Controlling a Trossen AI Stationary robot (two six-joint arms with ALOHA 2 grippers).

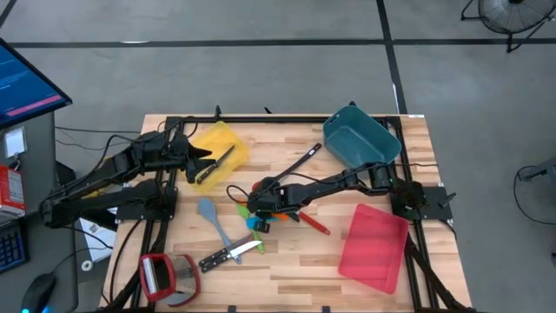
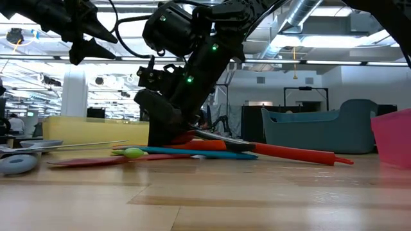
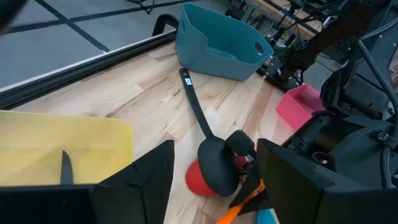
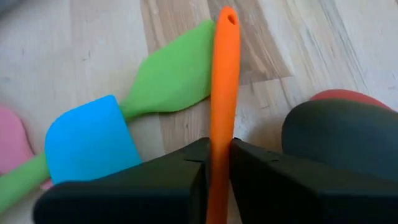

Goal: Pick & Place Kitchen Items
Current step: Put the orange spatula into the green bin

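Observation:
A pile of kitchen items lies mid-table: an orange spatula (image 4: 222,74), a green spatula (image 4: 171,78), a blue spatula (image 4: 90,146), a pink one (image 4: 11,146) and a black ladle (image 3: 208,155). My right gripper (image 1: 258,202) reaches in from the right and is shut on the orange spatula. A grey-blue spoon (image 1: 213,217), a black-handled knife (image 1: 228,254) and a red-handled tool (image 1: 314,224) lie flat on the wood nearby. My left gripper (image 1: 204,158) hovers open over the yellow bin (image 1: 221,143), which holds a knife (image 3: 65,168). My right gripper pinches the orange spatula's handle (image 4: 219,146) between its two fingers. The fingers slant down from the table's right side. The handle runs forward between them, and its holed end (image 4: 228,20) sticks out past the tips, beside the green spatula. Whether it is lifted clear I cannot tell.
A teal bin (image 1: 360,139) stands at the far right and a red bin (image 1: 373,248) at the near right. A red-framed grey box grater (image 1: 165,274) lies at the near left corner. Bare wood shows along the near edge.

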